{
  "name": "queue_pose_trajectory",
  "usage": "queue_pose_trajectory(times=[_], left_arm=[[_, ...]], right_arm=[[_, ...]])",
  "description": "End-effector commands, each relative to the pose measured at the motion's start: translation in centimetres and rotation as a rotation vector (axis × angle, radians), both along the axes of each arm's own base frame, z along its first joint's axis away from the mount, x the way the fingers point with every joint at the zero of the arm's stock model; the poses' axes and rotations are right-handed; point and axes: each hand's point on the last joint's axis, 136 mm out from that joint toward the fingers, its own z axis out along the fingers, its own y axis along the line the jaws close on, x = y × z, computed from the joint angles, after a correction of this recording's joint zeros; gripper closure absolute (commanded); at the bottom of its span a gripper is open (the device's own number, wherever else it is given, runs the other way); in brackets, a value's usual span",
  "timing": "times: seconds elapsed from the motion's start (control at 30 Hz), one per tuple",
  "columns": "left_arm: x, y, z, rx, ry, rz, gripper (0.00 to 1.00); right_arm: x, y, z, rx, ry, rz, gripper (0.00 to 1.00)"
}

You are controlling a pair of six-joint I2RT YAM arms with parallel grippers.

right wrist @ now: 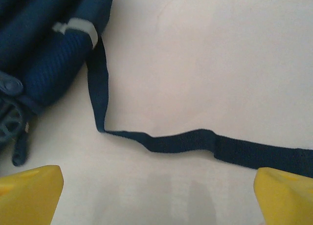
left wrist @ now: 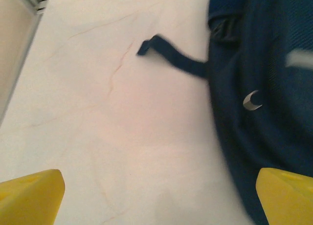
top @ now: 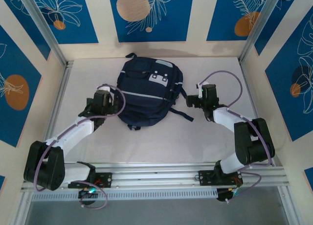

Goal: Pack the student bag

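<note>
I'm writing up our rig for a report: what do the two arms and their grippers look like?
White links with bulky black joints, a purple-grey cable looping along each arm. The left gripper and right gripper are black, with bright yellow fingertips.

No legible text; patch (top: pixel 159 78) on student bag (top: pixel 144 100) unreadable

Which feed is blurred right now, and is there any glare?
Left wrist view: soft and blurred, the student bag and its short strap fuzzy-edged. Right wrist view: sharper, weave readable on the long strap. Top external view: evenly lit, no harsh glare.
</note>
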Motion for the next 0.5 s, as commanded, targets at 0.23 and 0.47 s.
queue_pose_trajectory(times=[0.23, 0.47], left_arm=[[1.4, 3.8, 1.3, -0.032, -0.374, 0.006, 0.0], [2.2, 0.3, -1.8, -0.114, -0.377, -0.216, 0.0]], right_arm=[[-0.7, -3.7, 0.6, 0.186, -0.284, -0.028, 0.0], [-0.6, -3.8, 0.3, 0.204, -0.29, -0.02, 0.01]])
